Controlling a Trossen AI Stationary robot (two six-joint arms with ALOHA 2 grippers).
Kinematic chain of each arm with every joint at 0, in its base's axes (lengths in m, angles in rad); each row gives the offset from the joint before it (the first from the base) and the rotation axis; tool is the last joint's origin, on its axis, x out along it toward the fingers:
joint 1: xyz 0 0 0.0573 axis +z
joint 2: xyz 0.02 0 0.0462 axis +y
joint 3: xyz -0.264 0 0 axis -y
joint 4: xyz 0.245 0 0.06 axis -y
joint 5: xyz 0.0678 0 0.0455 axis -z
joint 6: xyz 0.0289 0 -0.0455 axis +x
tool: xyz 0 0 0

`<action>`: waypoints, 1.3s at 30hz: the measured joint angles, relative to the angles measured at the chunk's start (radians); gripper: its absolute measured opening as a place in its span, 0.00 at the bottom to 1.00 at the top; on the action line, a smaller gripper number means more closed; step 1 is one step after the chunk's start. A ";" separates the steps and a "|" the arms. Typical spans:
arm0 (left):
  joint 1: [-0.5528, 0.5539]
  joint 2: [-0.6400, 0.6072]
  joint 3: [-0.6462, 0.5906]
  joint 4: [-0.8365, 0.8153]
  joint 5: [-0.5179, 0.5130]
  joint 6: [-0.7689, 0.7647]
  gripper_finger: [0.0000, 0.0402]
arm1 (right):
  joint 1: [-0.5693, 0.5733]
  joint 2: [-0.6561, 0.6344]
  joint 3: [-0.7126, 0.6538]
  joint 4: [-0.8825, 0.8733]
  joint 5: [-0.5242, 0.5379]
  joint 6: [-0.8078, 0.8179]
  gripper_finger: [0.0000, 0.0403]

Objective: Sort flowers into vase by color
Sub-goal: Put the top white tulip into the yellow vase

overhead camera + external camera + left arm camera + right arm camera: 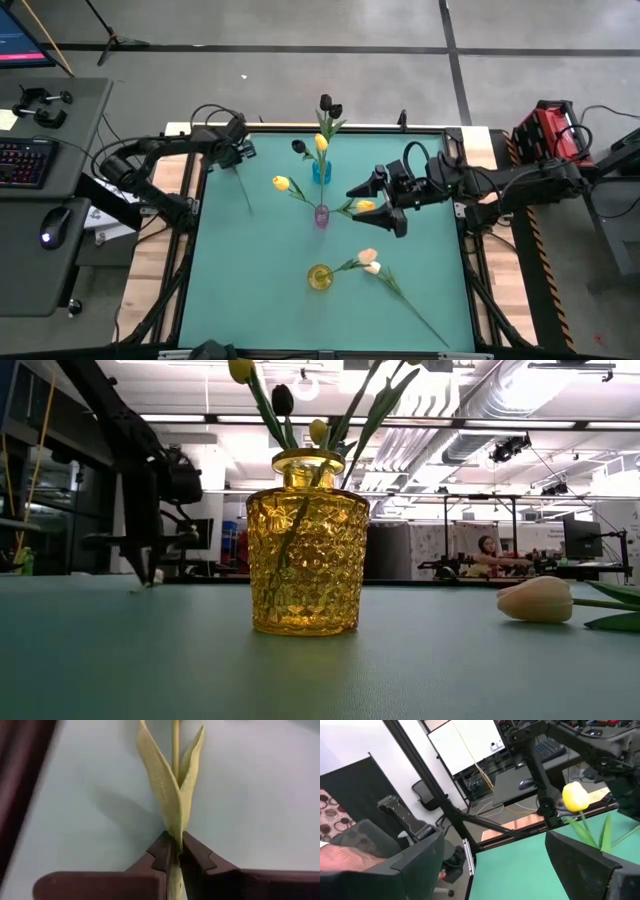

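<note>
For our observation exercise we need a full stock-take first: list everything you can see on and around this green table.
Ribbed yellow glass vase: 1, amber, table's middle line, nearest the low camera.
Small purple glass vase: 1, purple, table centre.
Small blue glass vase: 1, blue, beyond the purple one.
Yellow tulips: 3, yellow, around the blue and purple vases.
Near-black tulips: 3, dark, by the blue vase.
Peach-white tulips: 2, pale, beside the yellow vase; at least one lies on the mat.
Green-stemmed flower: 1, head unseen, lying at the mat's left.
Green table mat: 1, teal.
Keyboard: 1, dark, side desk.
Left pincer: 1, dark, shut on the green-stemmed flower.
Right pincer: 1, dark, open, near a yellow tulip.
</note>
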 joint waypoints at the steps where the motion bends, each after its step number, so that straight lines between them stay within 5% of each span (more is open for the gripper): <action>1: -0.008 -0.009 -0.001 -0.001 0.015 0.018 0.03 | 0.005 0.000 0.000 -0.004 0.000 0.000 0.83; 7: -0.082 -0.153 -0.001 0.005 -0.007 0.075 0.01 | 0.033 0.000 0.000 -0.011 0.000 -0.004 0.83; 20: -0.320 -0.674 0.028 0.196 -0.148 0.275 0.00 | 0.022 0.000 0.000 0.030 0.002 -0.028 0.83; 24: -0.462 -0.772 0.072 0.241 -0.173 0.378 0.00 | 0.006 0.000 0.000 0.042 0.026 -0.031 0.83; 30: -0.759 -0.857 0.119 0.467 -0.050 0.512 0.00 | -0.024 0.000 0.000 0.042 0.041 -0.031 0.83; 35: -1.049 -0.840 0.119 0.634 -0.040 0.608 0.00 | -0.038 0.000 0.000 0.042 0.040 -0.031 0.83; 39: -1.253 -0.752 0.119 0.696 -0.131 0.677 0.00 | -0.038 0.000 0.000 0.042 0.040 -0.031 0.83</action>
